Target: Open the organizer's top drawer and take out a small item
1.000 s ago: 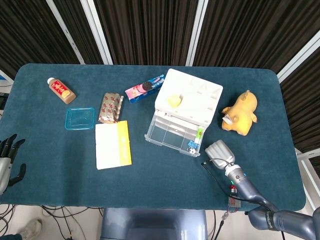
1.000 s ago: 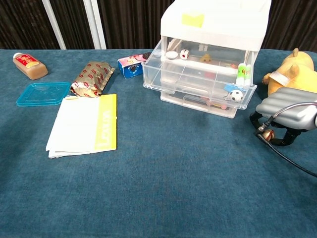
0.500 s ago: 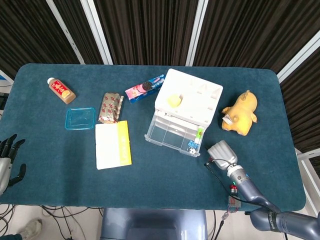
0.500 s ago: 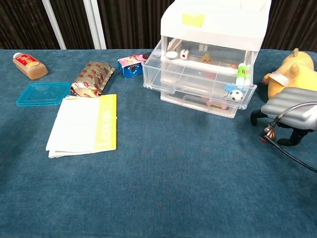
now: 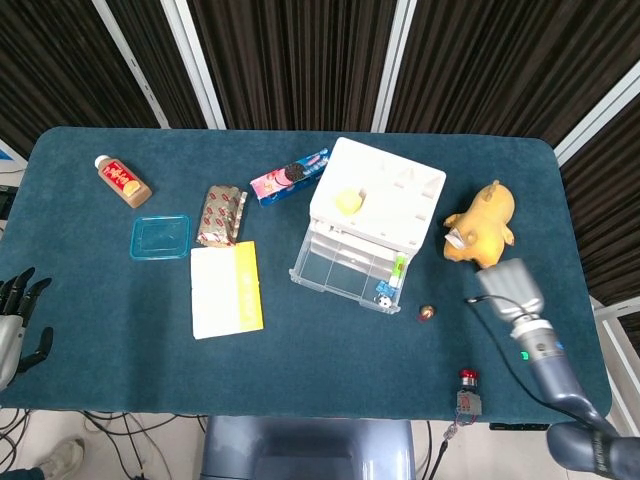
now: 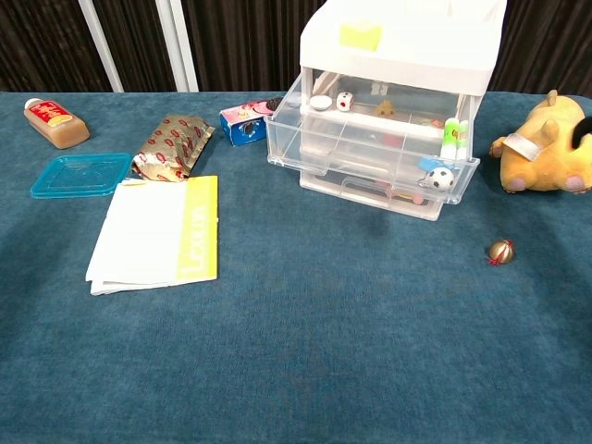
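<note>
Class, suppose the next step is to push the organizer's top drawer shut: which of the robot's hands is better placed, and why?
Probably the right hand: it hangs near the open top drawer, while the left hand sits at the table's far left edge.

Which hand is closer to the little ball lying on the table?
The right hand: it hovers just right of the ball, near the plush. The left hand sits far off at the table's left edge.

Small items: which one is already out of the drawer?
The small gold ball; it lies alone on the cloth right of the organizer, while the others sit inside the open top drawer.
</note>
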You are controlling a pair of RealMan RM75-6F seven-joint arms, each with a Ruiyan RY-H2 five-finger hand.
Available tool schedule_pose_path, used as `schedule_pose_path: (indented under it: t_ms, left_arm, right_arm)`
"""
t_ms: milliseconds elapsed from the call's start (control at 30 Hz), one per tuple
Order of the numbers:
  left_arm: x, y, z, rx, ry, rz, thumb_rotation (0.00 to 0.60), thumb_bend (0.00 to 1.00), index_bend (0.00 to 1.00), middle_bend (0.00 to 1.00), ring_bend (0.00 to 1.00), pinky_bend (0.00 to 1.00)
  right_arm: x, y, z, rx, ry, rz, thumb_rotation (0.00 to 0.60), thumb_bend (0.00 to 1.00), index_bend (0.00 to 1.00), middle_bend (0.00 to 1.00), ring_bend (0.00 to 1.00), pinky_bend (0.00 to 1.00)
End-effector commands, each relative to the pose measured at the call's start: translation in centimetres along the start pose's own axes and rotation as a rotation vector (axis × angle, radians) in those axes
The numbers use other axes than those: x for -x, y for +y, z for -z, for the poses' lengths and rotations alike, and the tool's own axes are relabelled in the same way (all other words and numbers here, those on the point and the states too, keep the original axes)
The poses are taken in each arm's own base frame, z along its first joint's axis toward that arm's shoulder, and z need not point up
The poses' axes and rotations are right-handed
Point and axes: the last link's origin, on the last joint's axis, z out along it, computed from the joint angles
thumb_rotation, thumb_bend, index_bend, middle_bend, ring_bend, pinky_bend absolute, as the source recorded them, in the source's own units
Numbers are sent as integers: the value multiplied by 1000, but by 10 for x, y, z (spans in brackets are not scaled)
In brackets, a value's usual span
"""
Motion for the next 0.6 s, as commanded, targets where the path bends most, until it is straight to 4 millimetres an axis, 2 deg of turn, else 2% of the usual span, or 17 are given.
schedule_pose_path:
  t_ms: [33,100,167,233,367,467,600]
  left_arm:
    - [0,0,0,0,2,0,600,473,100,0,0,0]
    - [0,0,0,0,1,-1,600,473,99,0,0,0]
    - [0,1,0,2,1,-3,600,474,100,0,0,0]
    - [0,1,0,4,2,-4,600,474,100,0,0,0]
    - [-1,2,0,6,5,-5,600,474,100,0,0,0]
    - [-2,2,0,7,8,-3,600,474,100,0,0,0]
    - [-3,2,0,7,12,1,600,474,100,0,0,0]
  right_arm:
    - [-15,36,20,130,14,-96,600,307,250,829,910,967]
    - [-22,46,29,172,45,-145,600,303,247,686,818,882]
    - [-27,55,42,209,84,-207,600,296,242,520,687,738]
    - [-24,60,67,238,127,-286,600,283,239,403,585,641]
    - [-13,56,94,237,174,-361,600,244,220,227,430,501]
    - [-5,49,107,222,210,-416,600,243,182,162,367,444]
    - [6,36,121,182,254,-435,600,241,177,151,354,407]
